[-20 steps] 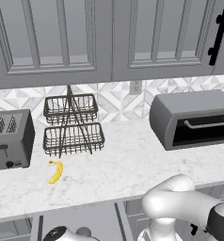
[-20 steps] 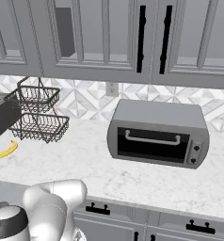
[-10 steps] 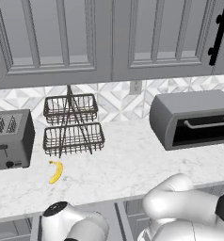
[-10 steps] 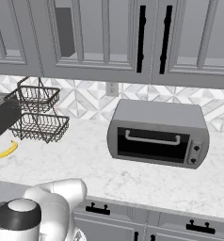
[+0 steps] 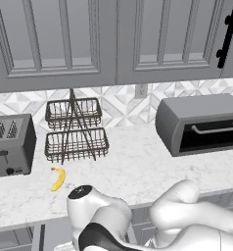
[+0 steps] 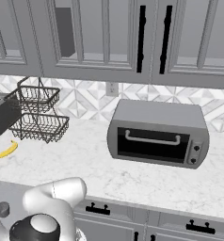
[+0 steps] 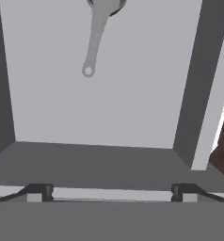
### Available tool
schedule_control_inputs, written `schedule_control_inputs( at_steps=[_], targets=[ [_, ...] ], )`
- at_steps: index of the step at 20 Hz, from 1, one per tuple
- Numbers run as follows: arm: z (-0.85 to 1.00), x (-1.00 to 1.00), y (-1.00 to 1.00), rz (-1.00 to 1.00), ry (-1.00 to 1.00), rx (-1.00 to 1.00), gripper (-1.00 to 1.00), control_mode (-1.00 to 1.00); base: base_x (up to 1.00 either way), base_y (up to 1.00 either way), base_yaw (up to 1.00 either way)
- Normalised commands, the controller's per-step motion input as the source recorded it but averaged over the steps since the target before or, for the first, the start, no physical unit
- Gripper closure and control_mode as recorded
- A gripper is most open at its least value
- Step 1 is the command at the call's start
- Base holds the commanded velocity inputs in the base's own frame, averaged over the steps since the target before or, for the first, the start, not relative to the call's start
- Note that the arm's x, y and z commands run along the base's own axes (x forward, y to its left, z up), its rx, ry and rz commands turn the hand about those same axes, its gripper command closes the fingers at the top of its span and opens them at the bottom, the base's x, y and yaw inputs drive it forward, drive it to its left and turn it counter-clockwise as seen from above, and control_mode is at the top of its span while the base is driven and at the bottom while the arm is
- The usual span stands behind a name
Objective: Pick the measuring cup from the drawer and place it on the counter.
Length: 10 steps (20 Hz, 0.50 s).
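Our gripper hung with jaws apart over the drawer, the measuring cup at twelve o'clock, awaiting pickup.

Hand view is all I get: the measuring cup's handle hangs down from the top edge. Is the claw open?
Observer: Yes, the claw is open above the drawer floor, apart from the measuring cup.
Operator: What sits on the counter?
Observer: A toaster oven stands on the counter.
Operator: Anything else?
Observer: A banana lies in front of a two-tier wire basket, beside a toaster.
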Motion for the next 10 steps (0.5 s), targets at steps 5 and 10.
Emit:
schedule_control_inputs(
  at_steps=[5,10],
  targets=[
    [-0.19,0.59,-0.48,-0.04,-0.01,0.07,-1.00,-1.00,0.00,0.00,0.00],
    [-0.60,0.25,-0.12,0.00,-0.12,0.02,-1.00,-1.00,0.00,0.00,0.00]
  ],
)
